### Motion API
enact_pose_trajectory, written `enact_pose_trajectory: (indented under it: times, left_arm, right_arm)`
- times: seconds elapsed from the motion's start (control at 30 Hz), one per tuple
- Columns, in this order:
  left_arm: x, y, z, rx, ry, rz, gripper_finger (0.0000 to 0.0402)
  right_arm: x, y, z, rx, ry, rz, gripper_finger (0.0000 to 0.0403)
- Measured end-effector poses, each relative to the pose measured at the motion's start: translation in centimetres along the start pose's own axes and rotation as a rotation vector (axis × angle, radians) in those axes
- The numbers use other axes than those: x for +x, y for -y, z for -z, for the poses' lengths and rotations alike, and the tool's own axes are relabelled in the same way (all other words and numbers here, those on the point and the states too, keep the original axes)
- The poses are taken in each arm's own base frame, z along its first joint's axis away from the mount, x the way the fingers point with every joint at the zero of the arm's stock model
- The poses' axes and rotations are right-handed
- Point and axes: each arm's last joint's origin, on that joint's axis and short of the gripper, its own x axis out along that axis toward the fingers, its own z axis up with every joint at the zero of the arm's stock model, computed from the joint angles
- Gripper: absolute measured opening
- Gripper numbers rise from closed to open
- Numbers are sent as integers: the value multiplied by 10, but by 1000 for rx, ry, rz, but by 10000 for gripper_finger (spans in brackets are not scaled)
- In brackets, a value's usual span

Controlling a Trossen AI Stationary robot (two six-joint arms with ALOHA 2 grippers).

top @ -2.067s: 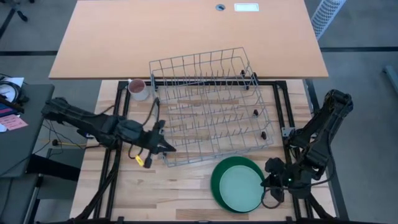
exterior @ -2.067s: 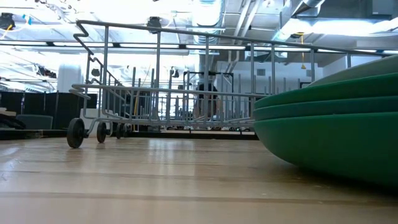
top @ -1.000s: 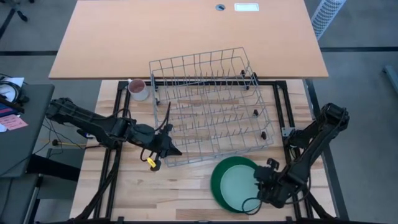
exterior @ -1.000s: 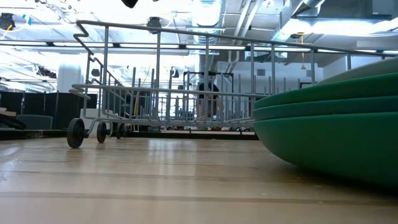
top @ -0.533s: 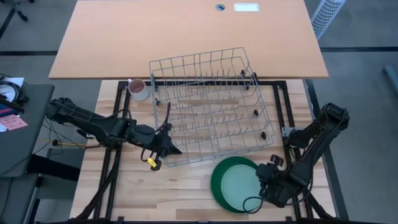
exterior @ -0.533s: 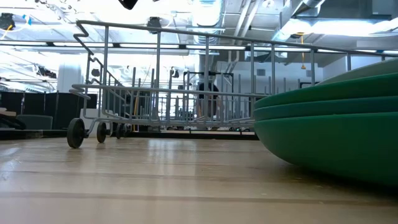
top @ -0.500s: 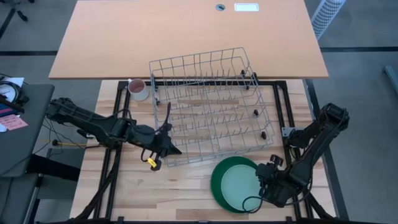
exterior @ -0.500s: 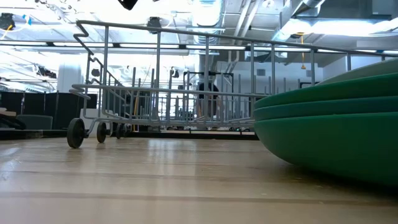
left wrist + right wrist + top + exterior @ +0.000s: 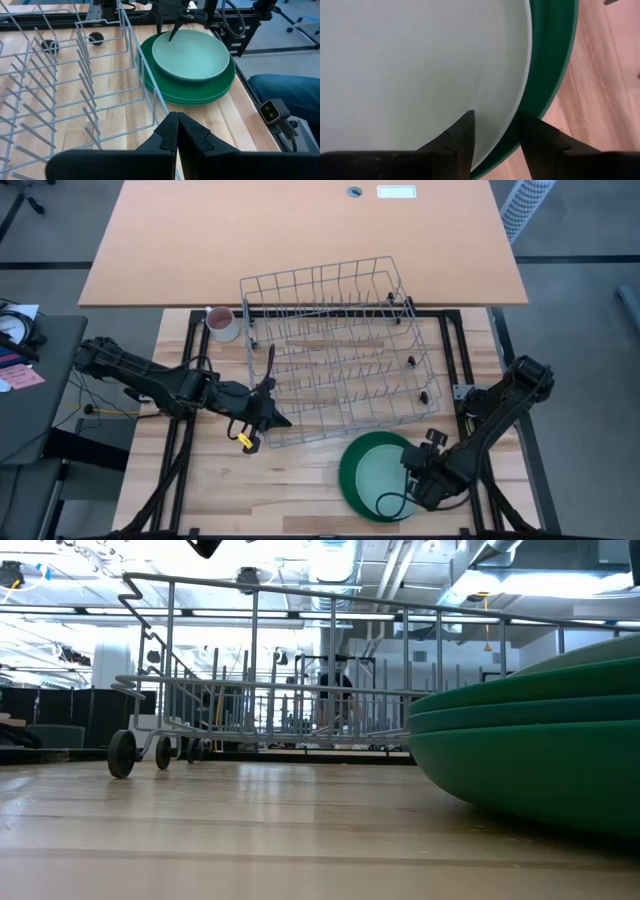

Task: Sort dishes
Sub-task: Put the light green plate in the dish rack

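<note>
A small pale mint plate (image 9: pixel 378 479) lies on top of a stack of large dark green plates (image 9: pixel 352 470) at the table's near right. The stack also shows in the low view (image 9: pixel 530 750). My right gripper (image 9: pixel 495 135) is open above the stack's right side. One finger (image 9: pixel 462 135) stands over the mint plate's inside and the other (image 9: pixel 537 140) over the green rim. My left gripper (image 9: pixel 177 132) is shut at the wire rack's near left corner (image 9: pixel 268 430); whether it touches the wire, I cannot tell. My right gripper comes at the mint plate's right rim (image 9: pixel 517 107) from above, pointing down, with one finger on each side of it. I cannot tell whether the fingers touch the rim. The plate lies flat on the green stack.
The wire dish rack (image 9: pixel 340 350) fills the middle of the table and stands on small wheels (image 9: pixel 122 752). A pinkish-white mug (image 9: pixel 222 323) stands at its far left corner. Bare wood lies between the rack and the near edge, left of the plates.
My right gripper has shifted a little toward the table's left, farther over the plates' right rim. The plates and the rack have stayed where they were.
</note>
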Motion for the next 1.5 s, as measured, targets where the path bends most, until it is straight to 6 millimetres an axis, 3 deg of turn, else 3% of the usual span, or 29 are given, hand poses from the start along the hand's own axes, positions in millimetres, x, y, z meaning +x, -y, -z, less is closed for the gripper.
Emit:
enact_pose_trajectory:
  times: [0.43,0.63,1.07,1.3,1.5]
  left_arm:
    - [0,0,0,-1,0,0,0]
    - [0,0,0,-1,0,1,0]
    - [0,0,0,-1,0,1,0]
    - [0,0,0,-1,-1,1,0]
    - [0,0,0,0,-2,1,0]
  right_arm:
    - [-1,1,-2,11,6,-4,11]
    - [-4,4,-5,30,-18,27,5]
    - [-36,8,-34,10,0,66,0]
    - [-36,0,-43,-103,39,-26,0]
    - [-33,6,-51,-121,15,-7,0]
